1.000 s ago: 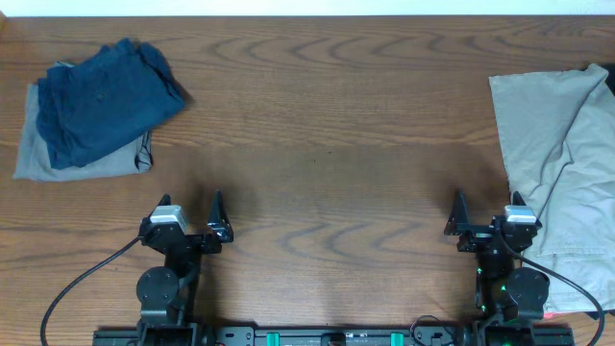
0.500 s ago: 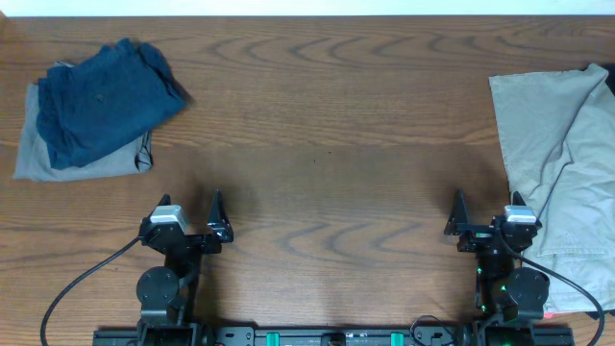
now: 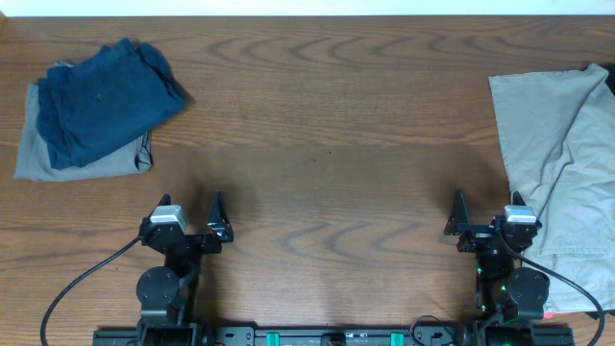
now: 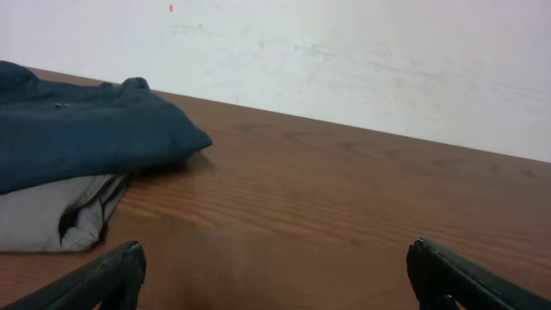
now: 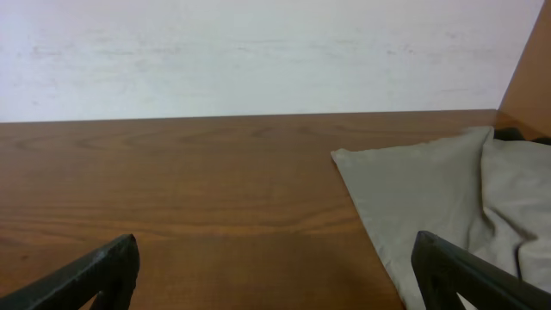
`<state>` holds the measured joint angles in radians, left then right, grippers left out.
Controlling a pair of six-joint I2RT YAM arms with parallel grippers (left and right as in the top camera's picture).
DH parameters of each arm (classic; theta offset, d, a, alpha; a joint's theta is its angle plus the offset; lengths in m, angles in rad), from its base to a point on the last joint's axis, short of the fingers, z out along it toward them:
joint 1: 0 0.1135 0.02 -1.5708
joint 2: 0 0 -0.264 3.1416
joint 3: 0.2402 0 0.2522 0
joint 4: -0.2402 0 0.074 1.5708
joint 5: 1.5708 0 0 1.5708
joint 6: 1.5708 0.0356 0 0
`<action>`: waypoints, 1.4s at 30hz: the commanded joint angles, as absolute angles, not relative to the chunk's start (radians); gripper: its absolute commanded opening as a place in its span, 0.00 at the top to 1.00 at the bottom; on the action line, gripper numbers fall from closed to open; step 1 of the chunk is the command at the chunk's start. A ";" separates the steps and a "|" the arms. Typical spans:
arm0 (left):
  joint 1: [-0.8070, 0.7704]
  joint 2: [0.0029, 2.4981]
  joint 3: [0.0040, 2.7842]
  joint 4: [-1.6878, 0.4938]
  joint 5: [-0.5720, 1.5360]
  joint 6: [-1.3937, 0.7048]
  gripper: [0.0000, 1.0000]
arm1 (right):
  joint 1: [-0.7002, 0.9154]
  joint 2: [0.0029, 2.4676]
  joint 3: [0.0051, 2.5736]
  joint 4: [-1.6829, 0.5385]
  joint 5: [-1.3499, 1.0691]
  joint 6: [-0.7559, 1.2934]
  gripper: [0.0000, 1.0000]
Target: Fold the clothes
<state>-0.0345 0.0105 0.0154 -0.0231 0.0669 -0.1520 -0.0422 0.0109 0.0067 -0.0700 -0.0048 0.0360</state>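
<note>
Your left claw (image 3: pixel 189 216) and right claw (image 3: pixel 485 216): both wide open, empty. Khaki shorts (image 3: pixel 562 144) just beside the right one; blue garment (image 3: pixel 106 101) atop grey garment (image 3: pixel 38 159).

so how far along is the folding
Done, it seems: a blue garment sits folded on a grey garment at the far left. In hand: nothing. The left pincer and right pincer are both open and empty, gripping no cloth. Left to do: the khaki shorts at the right edge lie loose and rumpled, not folded.
</note>
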 commanded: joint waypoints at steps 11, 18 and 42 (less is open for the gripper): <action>-0.032 0.004 0.004 -0.066 0.070 -0.135 0.02 | -0.053 0.005 0.005 -0.075 -0.011 0.021 0.01; -0.032 0.004 0.004 -0.066 0.066 -0.134 0.02 | -0.053 0.005 0.006 -0.073 -0.012 0.022 0.01; -0.032 0.385 0.233 -0.078 0.131 -0.188 0.02 | -0.053 0.138 0.129 -0.160 0.015 0.055 0.01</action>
<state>-0.0345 0.3180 0.1459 -0.0826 0.1089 -0.1833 -0.0422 0.0929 0.0570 -0.1448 -0.0154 0.0441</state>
